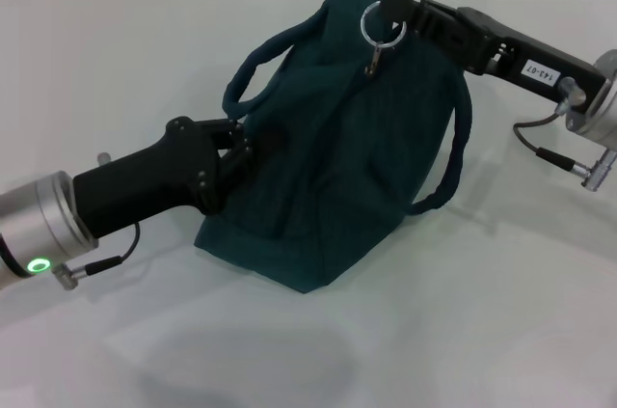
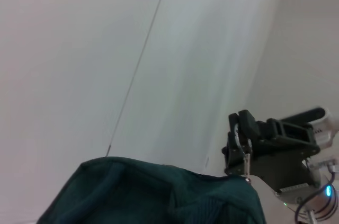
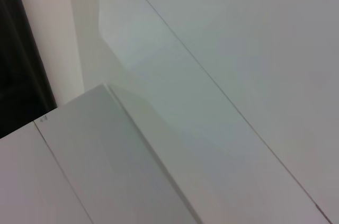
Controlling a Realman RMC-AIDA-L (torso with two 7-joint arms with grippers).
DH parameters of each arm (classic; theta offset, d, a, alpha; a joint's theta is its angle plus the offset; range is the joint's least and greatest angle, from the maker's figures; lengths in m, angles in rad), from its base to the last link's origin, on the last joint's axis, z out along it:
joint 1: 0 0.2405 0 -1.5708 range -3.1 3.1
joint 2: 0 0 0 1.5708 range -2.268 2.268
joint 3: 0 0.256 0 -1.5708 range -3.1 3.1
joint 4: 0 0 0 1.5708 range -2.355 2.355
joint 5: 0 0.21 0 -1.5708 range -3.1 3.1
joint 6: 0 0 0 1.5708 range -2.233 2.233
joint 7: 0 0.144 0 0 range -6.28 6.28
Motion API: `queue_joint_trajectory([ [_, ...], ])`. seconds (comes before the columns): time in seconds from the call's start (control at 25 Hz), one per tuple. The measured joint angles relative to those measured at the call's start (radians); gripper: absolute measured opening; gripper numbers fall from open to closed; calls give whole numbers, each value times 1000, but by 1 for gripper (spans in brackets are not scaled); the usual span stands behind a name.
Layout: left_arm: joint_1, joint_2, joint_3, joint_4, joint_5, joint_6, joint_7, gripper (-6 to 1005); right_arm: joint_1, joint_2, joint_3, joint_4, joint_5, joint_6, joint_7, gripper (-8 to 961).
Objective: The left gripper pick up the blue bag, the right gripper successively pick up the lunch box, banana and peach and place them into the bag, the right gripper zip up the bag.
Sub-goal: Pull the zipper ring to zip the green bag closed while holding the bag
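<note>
Arms first: your left arm reaches in low from the near left of the head view, its silver cylinder with the green light ring (image 1: 39, 264) close to the camera and the black wrist angled up and away toward the bag. Your left gripper (image 1: 241, 152) has its fingers buried in the near side of the blue bag (image 1: 337, 176), just under the loop handle (image 1: 253, 66) that arches above them; the jaws look pinched on the fabric there. The bag stands on the white table (image 1: 482, 331), its base down and its top leaning away from you.

Your right arm comes in from the far right, stretched nearly level and sloping slightly up toward its wrist end, with a cable (image 1: 554, 159) hanging below it. Your right gripper (image 1: 393, 5) sits at the top edge of the bag, and the metal ring pull (image 1: 378, 25) of the zipper hangs right at its tips; the jaws appear closed on that ring. The second loop handle (image 1: 453, 152) droops below that arm.

You can see a small white label (image 1: 540, 70) on the right arm, reading roughly "143-07" upside down. From the left wrist view you see the right gripper (image 2: 239, 144) beyond the bag's top edge (image 2: 159, 192).
</note>
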Motion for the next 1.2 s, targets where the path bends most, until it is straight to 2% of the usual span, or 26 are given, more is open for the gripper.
queue_joint_trajectory([
  [0.08,-1,0,1,0,9,3,0,69,0,0,1,0,0,4,0,36],
  [0.28,-1,1,1,1,20,26,1,49,0,0,6,0,2,7,0,38],
  [1.2,-21,-2,27,1,84,66,21,48,0,-3,7,2,12,48,0,43],
])
